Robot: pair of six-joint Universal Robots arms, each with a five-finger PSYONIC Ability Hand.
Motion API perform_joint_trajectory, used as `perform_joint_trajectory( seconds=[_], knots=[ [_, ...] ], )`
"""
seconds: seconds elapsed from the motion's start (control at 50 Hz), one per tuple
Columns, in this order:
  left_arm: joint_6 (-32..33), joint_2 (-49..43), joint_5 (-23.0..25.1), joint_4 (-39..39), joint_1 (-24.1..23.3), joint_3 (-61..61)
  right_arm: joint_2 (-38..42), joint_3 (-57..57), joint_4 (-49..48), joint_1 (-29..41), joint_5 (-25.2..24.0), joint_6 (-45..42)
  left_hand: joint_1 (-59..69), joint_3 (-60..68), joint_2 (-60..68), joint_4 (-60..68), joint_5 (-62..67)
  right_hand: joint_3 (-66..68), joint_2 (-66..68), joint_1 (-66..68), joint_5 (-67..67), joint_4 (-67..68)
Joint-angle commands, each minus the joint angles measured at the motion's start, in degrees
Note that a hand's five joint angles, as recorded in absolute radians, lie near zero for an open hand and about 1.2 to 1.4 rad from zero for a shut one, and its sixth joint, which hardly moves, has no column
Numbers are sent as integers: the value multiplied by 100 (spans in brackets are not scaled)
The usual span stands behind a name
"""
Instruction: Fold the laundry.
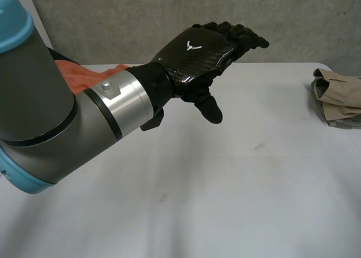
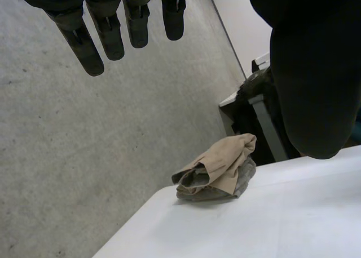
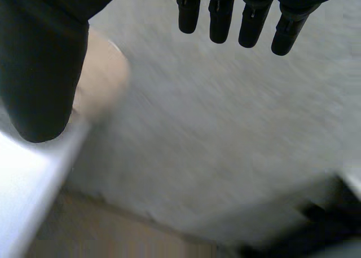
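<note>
My left hand [image 1: 194, 52] hovers above the back middle of the white table [image 1: 225, 185], open and empty, fingers straight and thumb hanging down. An orange cloth [image 1: 93, 75] lies at the back left, mostly hidden behind my left arm. A folded tan and grey garment [image 1: 338, 97] rests at the table's right edge. In the left wrist view that garment [image 2: 217, 168] sits near a table corner, well beyond my left hand [image 2: 107, 32]. My right hand [image 3: 254, 16] is open with nothing in it, and a blurred tan shape [image 3: 101, 78] lies beside its thumb.
A grey concrete wall [image 1: 141, 21] runs behind the table. In the left wrist view dark equipment [image 2: 254, 117] stands past the table's corner. A pale table edge [image 3: 34, 173] shows below my right thumb.
</note>
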Motion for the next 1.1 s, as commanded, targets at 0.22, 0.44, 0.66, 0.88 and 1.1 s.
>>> perform_joint_trajectory(
  seconds=[0.22,0.44,0.66,0.88,1.1],
  knots=[
    [-64,183,-2437,392,992,1141,-2371,1487,-3190,1770,-124,955,255,118,131,163,49,-202,-204,-290,-266,-206],
    [2624,-1423,-3000,470,2936,1106,-3260,4468,-3719,3493,-547,1061,305,169,182,213,100,-202,-204,-290,-266,-206],
    [3496,-4509,-2290,2377,3763,2327,-2962,5840,-3719,4329,-459,710,255,118,132,163,50,-202,-204,-290,-266,-206],
    [3505,-5925,-1989,2809,4009,3680,-2935,6491,-3762,4330,-266,525,5978,5842,5855,5886,5773,-202,-204,-290,-266,-206],
    [2811,-3432,-3282,3722,3298,1899,-3067,6509,-3762,4294,-160,516,6931,6794,6807,6839,6725,-202,-204,-290,-266,-206]
  ],
)
